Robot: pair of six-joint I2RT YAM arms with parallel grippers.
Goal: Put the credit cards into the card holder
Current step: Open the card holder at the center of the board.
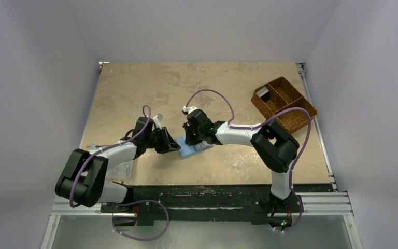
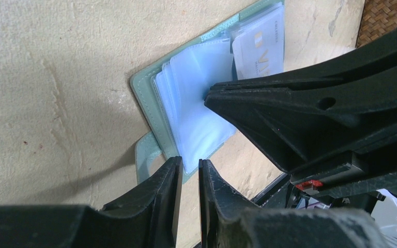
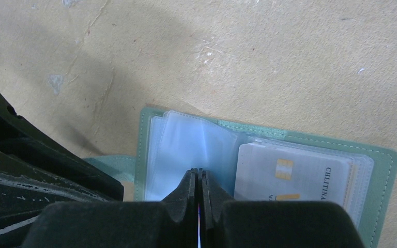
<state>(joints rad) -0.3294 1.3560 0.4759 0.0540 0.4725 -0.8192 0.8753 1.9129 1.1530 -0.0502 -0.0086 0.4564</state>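
The card holder [image 1: 192, 149] lies open on the tan table between the two arms, its green rim [image 2: 143, 98] framing clear sleeves. One pale credit card [image 3: 289, 175] with a gold chip sits in a sleeve of one half, also seen in the left wrist view [image 2: 261, 46]. My right gripper [image 3: 200, 170] is shut, tips down on the clear sleeves of the other half; whether a sleeve is pinched is unclear. My left gripper [image 2: 189, 163] stands at the holder's edge beside the strap tab [image 2: 144, 155], with a narrow, empty gap between its jaws.
A brown woven divided basket [image 1: 284, 102] stands at the back right. A clear plastic box [image 1: 119, 168] sits partly under the left arm near the table's front left edge. The two grippers are very close together over the holder.
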